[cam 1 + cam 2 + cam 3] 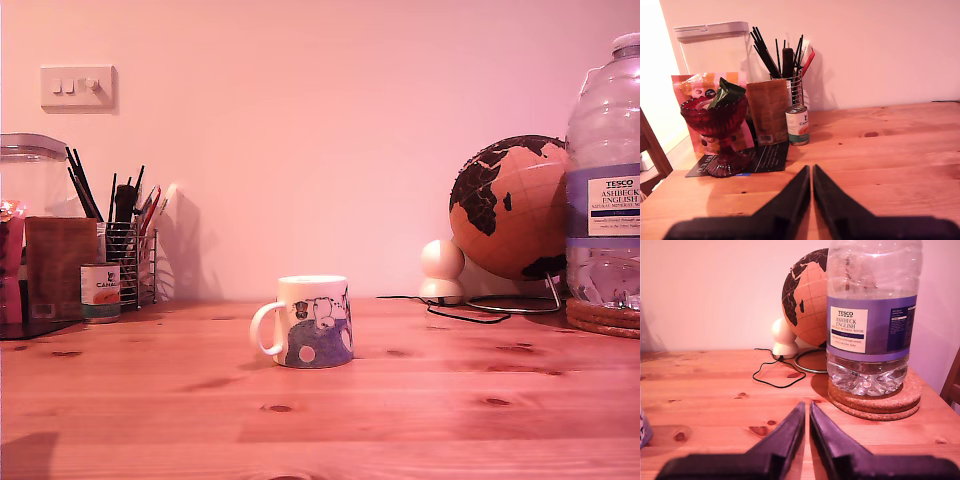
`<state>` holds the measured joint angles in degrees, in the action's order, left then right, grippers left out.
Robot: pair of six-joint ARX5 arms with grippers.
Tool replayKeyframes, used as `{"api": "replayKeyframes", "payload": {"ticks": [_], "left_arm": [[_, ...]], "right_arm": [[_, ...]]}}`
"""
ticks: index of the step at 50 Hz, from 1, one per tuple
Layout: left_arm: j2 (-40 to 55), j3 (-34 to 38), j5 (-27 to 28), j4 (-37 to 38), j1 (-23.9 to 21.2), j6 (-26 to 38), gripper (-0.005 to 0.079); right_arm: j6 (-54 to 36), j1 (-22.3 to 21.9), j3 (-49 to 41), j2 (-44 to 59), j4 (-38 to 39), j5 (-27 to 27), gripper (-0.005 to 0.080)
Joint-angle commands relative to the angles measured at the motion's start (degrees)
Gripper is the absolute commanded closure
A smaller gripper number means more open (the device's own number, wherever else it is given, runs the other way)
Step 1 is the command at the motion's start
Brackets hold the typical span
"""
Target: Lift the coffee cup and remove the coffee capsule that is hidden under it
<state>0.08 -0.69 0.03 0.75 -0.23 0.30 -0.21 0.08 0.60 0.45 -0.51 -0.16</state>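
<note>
The coffee cup (311,321), a white mug with a cow cartoon and a blue-purple lower band, stands on the wooden table (320,420) in the middle of the exterior view, handle toward that view's left. A sliver of its blue band (643,429) shows in the second wrist view. The coffee capsule is hidden. My first gripper (812,170) is shut, empty, over bare wood and faces a red glass bowl. My second gripper (807,406) is shut, empty, facing a water bottle. Neither arm shows in the exterior view.
At the exterior view's left stand a small tin can (100,291), a brown packet (60,266), a wire pen holder (132,255) and a clear lidded container (33,175). The red glass bowl (717,127) stands near them. At its right are a globe (507,206), a black cable (460,312) and the water bottle (606,180) on cork coasters (875,397).
</note>
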Motion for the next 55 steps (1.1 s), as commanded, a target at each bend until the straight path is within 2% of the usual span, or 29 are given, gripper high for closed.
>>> {"api": "replayKeyframes", "payload": {"ticks": [1,19,24,36,44,49,55], "left_arm": [[-0.8,-1.4,11.7,8.9,1.9,4.0,0.0761],[-0.8,-1.4,12.1,10.2,1.9,2.7,0.0762],[-0.8,-1.4,14.4,9.6,1.9,2.4,0.0762],[-0.8,-1.4,20.2,1.2,1.9,-5.6,0.0762],[-0.8,-1.4,23.7,-5.7,1.9,-14.3,0.0762],[-0.8,-1.4,25.8,-8.9,1.9,-22.6,0.0762],[-0.8,-1.9,32.0,-10.7,1.7,-27.0,0.0762]], "right_arm": [[0.4,-4.6,0.6,-0.3,-1.5,-5.5,0.0765],[0.5,-4.6,0.7,-0.3,-1.4,-5.9,0.0765],[4.0,-4.6,0.7,-0.3,-0.1,-7.4,0.0765],[13.8,-4.6,1.4,-0.3,6.5,-15.3,0.0765],[19.6,-4.6,3.8,-0.3,11.3,-21.1,0.0739],[23.8,-4.6,6.6,-0.3,11.8,-25.6,0.0728],[26.0,-4.6,10.4,-0.2,11.0,-31.4,0.0716]]}}
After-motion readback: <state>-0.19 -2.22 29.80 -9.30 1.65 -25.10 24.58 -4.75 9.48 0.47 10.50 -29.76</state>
